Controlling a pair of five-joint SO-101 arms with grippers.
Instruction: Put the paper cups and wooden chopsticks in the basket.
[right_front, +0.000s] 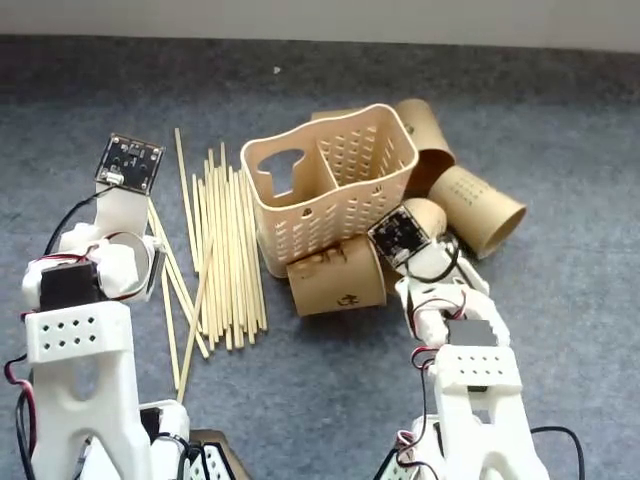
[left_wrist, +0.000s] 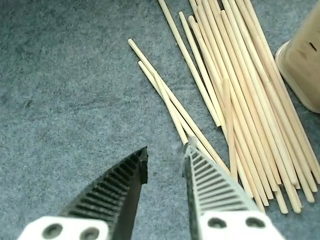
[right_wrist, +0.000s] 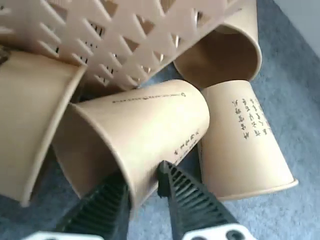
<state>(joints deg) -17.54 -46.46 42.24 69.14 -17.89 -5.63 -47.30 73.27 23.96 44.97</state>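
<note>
The basket (right_front: 340, 215) stands mid-counter. My right claw (right_wrist: 142, 172) pinches the rim wall of a paper cup (right_wrist: 145, 125) lying against it: light and crushable, so I squeeze gently. My left claw (left_wrist: 165, 160), narrowly parted, hovers at the chopsticks (left_wrist: 240, 90) beside the basket. They look stiff, thin and likely to roll, best taken mid-length.

Basket (right_wrist: 90, 20) cut off at right wrist view's edge. Chopsticks (left_wrist: 235, 75) run off frame. Rear cup (right_front: 425, 130) half hidden behind basket. Gripped cup (right_front: 427, 210) mostly under right arm (right_front: 465, 350).

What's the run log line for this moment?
left gripper open over chopsticks | right gripper shut on paper cup rim | basket upright
</note>
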